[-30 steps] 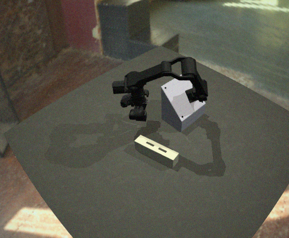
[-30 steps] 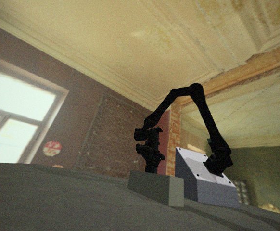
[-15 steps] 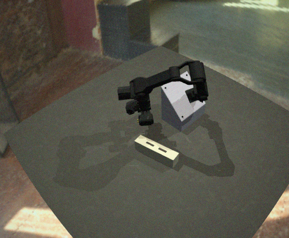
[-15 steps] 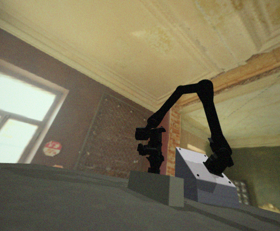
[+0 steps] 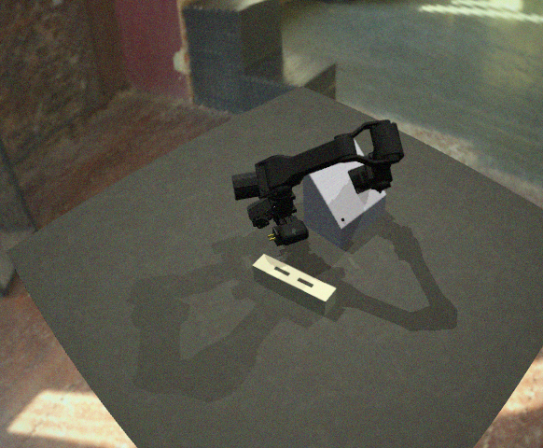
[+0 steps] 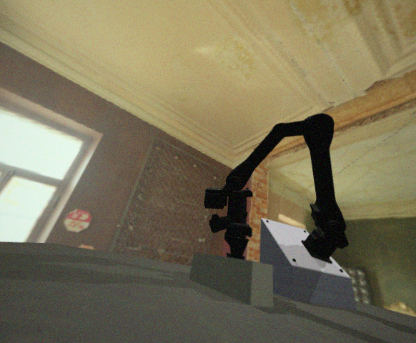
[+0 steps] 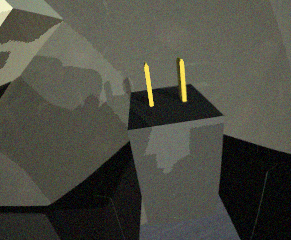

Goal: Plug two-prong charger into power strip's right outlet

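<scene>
The black arm's end effector [image 5: 288, 231] is clamped on the dark two-prong charger [image 7: 175, 134], holding it in the air above the worktop [image 5: 118, 250]. Its two yellow prongs [image 7: 165, 83] stick out free. The cream power strip [image 5: 293, 283] lies on the worktop just beside and below it, two slots facing up. A grey wedge-shaped base [image 5: 344, 207] carries the arm. I can't read any lettering anywhere.

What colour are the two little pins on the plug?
Yellow; the prongs show best in the wrist view.
</scene>
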